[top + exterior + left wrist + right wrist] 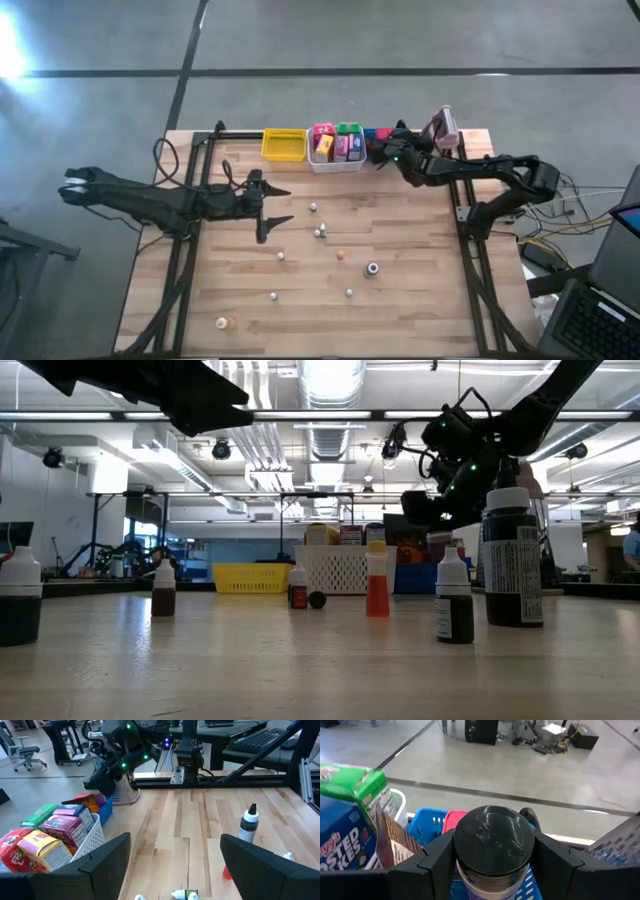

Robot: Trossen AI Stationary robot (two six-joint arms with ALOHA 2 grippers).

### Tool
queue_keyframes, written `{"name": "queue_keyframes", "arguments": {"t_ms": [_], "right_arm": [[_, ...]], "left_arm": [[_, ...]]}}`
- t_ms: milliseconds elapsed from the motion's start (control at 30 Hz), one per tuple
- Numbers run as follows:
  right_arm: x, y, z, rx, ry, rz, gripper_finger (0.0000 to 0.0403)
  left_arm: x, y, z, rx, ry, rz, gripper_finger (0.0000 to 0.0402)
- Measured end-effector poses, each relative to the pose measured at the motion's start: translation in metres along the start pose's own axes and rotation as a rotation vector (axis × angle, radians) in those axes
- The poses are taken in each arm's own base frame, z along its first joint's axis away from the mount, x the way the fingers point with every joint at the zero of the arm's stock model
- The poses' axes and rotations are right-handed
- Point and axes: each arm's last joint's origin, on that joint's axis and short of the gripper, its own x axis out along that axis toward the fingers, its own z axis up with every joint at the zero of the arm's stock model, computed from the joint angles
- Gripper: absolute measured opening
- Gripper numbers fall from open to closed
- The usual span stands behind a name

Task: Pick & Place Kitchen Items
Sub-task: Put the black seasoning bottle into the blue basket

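My right gripper [385, 152] hangs at the table's far edge over the blue bin [427, 822], shut on a round jar with a dark lid [492, 845]. A pink packet [451, 820] lies in the blue bin. Beside it the white bin [335, 163] holds upright pink, green, yellow and blue packets [55, 832]. Several small dropper bottles [318, 232] stand scattered on the wooden table, a larger dark-capped one [372, 268] among them. My left gripper [278, 206] hovers open above the table's left middle, nothing between its fingers. My right gripper pinches the jar between its two fingers, one on each side of the lid's rim and upper wall [460, 847]. The fingers slant down from the table's right toward the far edge. The jar stands upright in the hold above the blue bin; its bottom lies outside the frame.
A yellow bin [284, 145] stands left of the white one. A pink-grey upright device [445, 128] stands at the far right corner, close behind my right arm. Black frame rails [465, 215] run along both table sides. Bare wood lies along the table's near edge.
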Motion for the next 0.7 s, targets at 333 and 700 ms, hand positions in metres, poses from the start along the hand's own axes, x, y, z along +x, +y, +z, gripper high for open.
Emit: {"name": "queue_keyframes", "arguments": {"t_ms": [333,700], "right_arm": [[0.013,0.006,-0.017,0.006,0.034,-0.019,0.0207],[0.013,0.005,-0.016,0.002,0.045,-0.010,0.0231]], "left_arm": [[0.000,0.000,0.000,-0.001,0.000,0.000,0.0312],[0.000,0.000,0.000,-0.002,0.001,0.000,0.0312]]}}
